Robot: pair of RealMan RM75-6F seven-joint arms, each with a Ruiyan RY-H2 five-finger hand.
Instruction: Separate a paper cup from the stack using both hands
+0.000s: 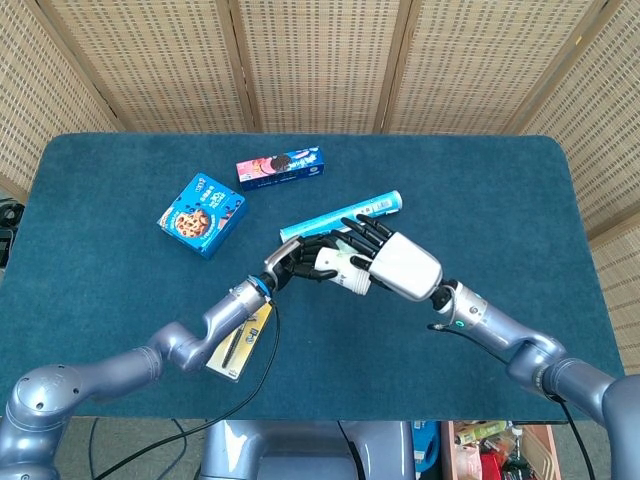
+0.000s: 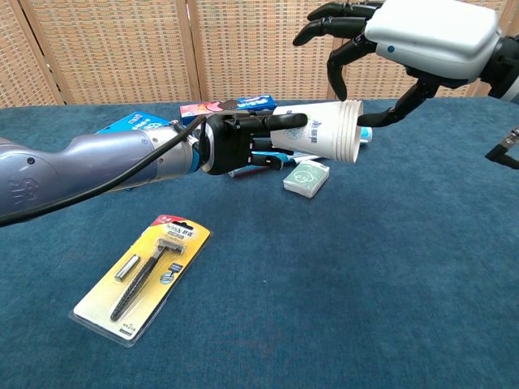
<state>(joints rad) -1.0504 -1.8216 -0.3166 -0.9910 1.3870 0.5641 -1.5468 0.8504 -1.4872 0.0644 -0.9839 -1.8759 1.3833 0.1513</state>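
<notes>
Cups (image 2: 323,136) in a nested white stack lie sideways in the air above a blue table (image 1: 480,200), gripped at the narrow base by the left hand (image 2: 233,143), whose black fingers wrap around the stack. Rims point toward the right hand (image 2: 389,36). That hand hovers at the wide end with its fingers (image 2: 336,61) spread and curved over the rim from above and its thumb reaching in beside the rim; whether any fingertip touches the cups cannot be told from either view (in the head view the fingers partly cover the rim). It has hold of nothing that the pictures show.

Below the cups, on the table, lies a long pale blue tube (image 1: 340,215), and just beside it, under the rim, a small mint packet (image 2: 306,177) that shows whole only in the chest view. Beyond the left hand, farther from the robot, sit a blue cookie box (image 1: 202,214) and a pink and blue biscuit pack (image 1: 280,167), close together. Nearer the robot, beside the left forearm, a razor on a yellow card (image 2: 144,277) lies flat.
</notes>
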